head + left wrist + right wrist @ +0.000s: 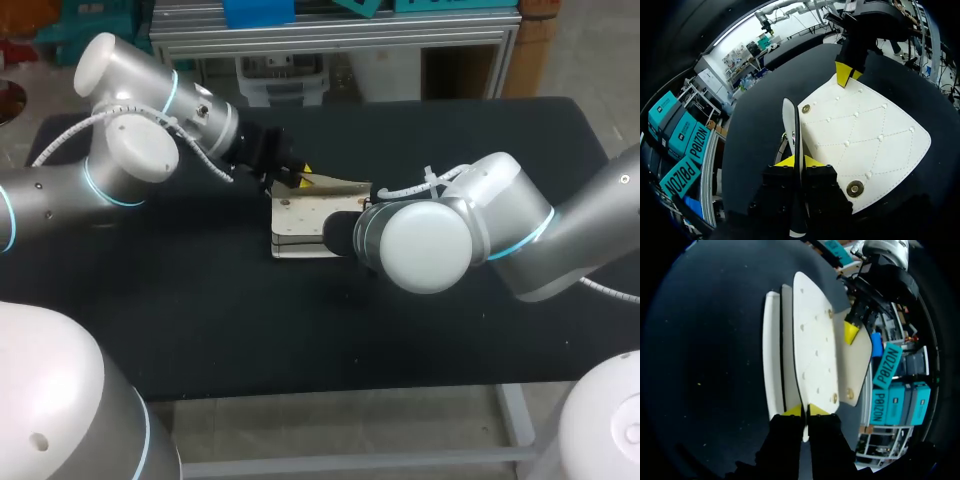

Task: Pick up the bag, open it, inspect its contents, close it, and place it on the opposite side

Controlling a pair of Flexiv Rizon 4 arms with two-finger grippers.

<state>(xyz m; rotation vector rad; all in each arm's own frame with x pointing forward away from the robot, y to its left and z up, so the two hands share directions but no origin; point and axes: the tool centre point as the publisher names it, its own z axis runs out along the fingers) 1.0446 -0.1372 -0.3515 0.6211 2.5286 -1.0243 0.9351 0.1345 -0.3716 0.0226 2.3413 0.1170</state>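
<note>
Bag: a cream quilted leather bag (pixel 300 228) lies at the centre of the black tabletop (pixel 200 330).
Left arm: the left gripper (pixel 797 162), at the bag's 12 o'clock edge, is clamped on a thin upright cream panel (pixel 788 120).
Right arm: the right gripper (pixel 805 411), at 3 o'clock, pinches the studded flap (pixel 812 335) between both tips.

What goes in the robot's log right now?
stage: opening bag | left end effector: shut on bag | right end effector: shut on bag | bag: on table
</note>
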